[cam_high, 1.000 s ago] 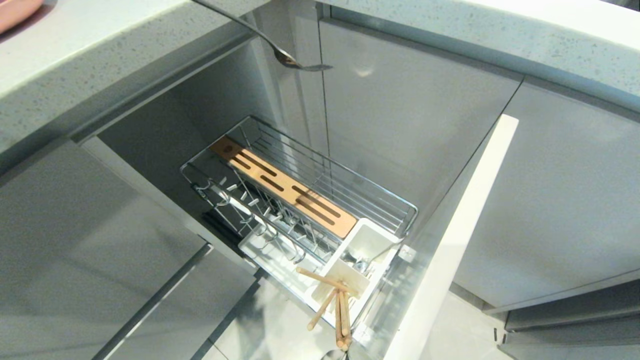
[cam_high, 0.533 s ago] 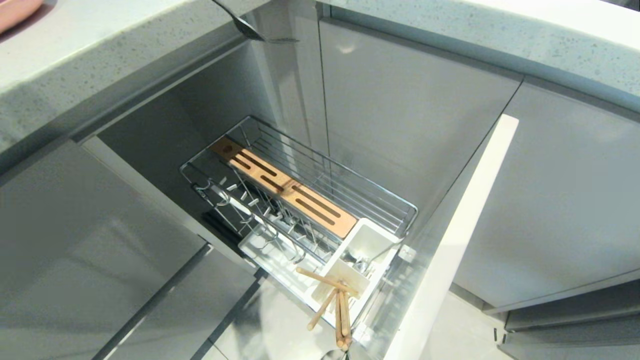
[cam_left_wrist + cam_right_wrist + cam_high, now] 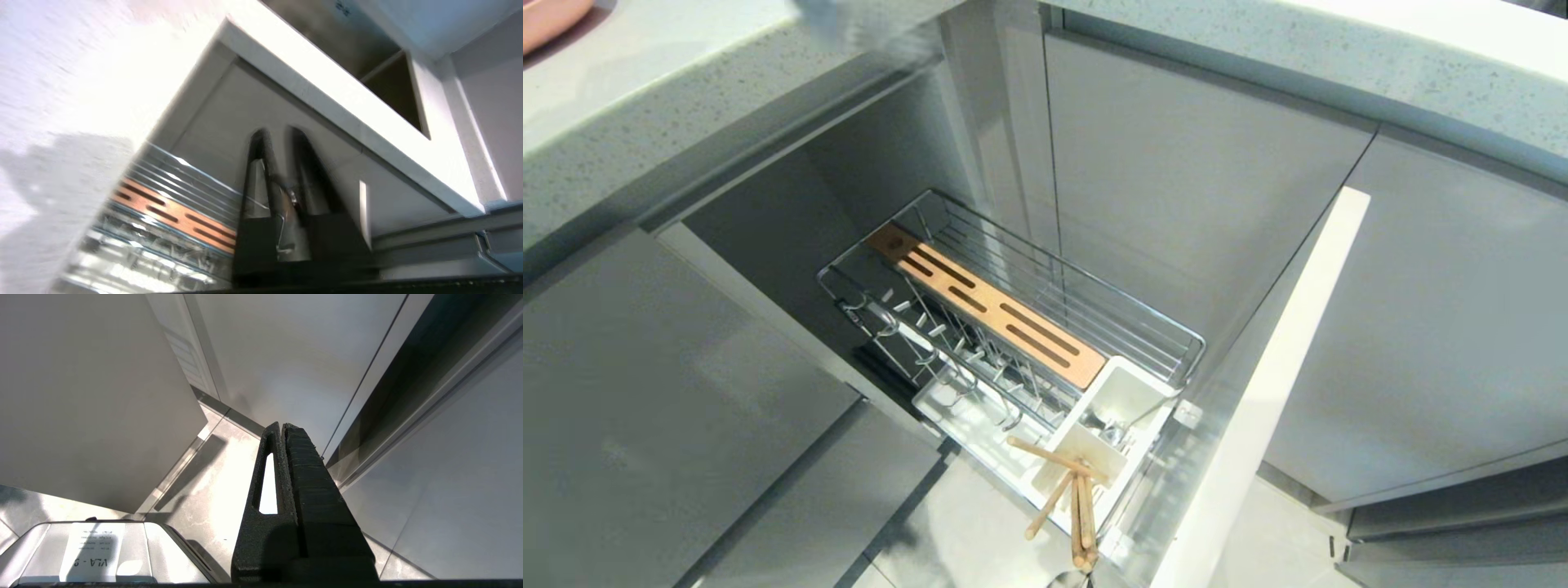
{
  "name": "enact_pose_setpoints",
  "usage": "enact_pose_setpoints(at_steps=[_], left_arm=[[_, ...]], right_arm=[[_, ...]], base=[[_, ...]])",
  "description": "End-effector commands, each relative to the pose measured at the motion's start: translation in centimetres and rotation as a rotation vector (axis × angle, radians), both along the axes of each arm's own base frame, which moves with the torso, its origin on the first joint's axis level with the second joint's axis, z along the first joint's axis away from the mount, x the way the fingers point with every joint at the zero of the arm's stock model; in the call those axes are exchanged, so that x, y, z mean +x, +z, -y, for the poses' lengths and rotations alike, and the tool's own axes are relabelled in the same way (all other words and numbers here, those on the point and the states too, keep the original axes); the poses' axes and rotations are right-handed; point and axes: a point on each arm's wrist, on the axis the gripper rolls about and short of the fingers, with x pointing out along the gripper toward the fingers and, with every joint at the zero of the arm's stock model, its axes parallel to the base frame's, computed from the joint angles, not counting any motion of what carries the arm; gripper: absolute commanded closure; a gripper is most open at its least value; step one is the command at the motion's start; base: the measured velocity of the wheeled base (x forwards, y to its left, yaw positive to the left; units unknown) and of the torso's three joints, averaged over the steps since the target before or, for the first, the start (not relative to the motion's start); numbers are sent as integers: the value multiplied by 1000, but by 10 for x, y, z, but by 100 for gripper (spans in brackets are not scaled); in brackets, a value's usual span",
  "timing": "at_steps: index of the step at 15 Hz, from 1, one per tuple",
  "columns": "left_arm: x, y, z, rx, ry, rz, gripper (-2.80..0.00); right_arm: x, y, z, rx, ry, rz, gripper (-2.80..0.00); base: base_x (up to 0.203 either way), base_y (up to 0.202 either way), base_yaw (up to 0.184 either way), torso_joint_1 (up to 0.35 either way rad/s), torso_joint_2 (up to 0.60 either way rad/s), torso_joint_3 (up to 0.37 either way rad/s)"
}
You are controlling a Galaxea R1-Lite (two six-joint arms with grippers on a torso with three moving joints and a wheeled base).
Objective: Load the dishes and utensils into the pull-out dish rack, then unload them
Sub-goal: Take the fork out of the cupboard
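The pull-out dish rack (image 3: 1168, 327) stands pulled out of the cabinet, with no dishes on its prongs. Wooden chopsticks (image 3: 1078, 506) lean out of its white utensil box (image 3: 1127, 392). My left gripper (image 3: 280, 136) is out of the head view, up by the countertop edge above the rack (image 3: 163, 204). It is blurred, and a small shiny piece of the fork (image 3: 288, 198) shows between its fingers. In the head view the fork is only a grey smear (image 3: 866, 24) at the top edge. A pink plate (image 3: 547, 16) peeks in on the counter's far left. The bowl is out of view. My right gripper (image 3: 282, 426) hangs shut and parked near the floor.
The rack's pale front panel (image 3: 1258, 392) juts out on the right of the basket. A grey speckled countertop (image 3: 686, 90) overhangs the cabinet opening, with closed grey cabinet fronts (image 3: 1421, 327) on both sides. The robot's base (image 3: 94, 555) sits on the tiled floor.
The fork has travelled up and to the left across the head view, from above the rack to the countertop edge, where it is now a blur. Rack and chopsticks have not moved.
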Motion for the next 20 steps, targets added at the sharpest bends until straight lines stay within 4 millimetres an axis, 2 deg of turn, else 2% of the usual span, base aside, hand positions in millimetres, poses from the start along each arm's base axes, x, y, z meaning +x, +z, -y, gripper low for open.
enact_pose_setpoints(at_steps=[1, 7, 10, 14, 18, 20], left_arm=[[-8, 2, -15, -18, 42, 27, 0], [-22, 7, -36, -16, 102, 108, 0], [-31, 8, -46, -10, 200, 141, 0], [-50, 10, -56, -16, 412, 199, 0], [-75, 22, -56, -134, 656, 350, 0], [-81, 26, -54, -197, 781, 407, 0]], right_arm=[[0, 0, 0, 0, 0, -2, 0], [0, 0, 0, 0, 1, -2, 0], [0, 0, 0, 0, 0, -1, 0], [0, 0, 0, 0, 0, -1, 0], [0, 0, 0, 0, 0, -1, 0], [0, 0, 0, 0, 0, 0, 0]], base=[[0, 0, 0, 0, 0, 0], [0, 0, 0, 0, 0, 0], [0, 0, 0, 0, 0, 0], [0, 0, 0, 0, 0, 0], [0, 0, 0, 0, 0, 0], [0, 0, 0, 0, 0, 0]])
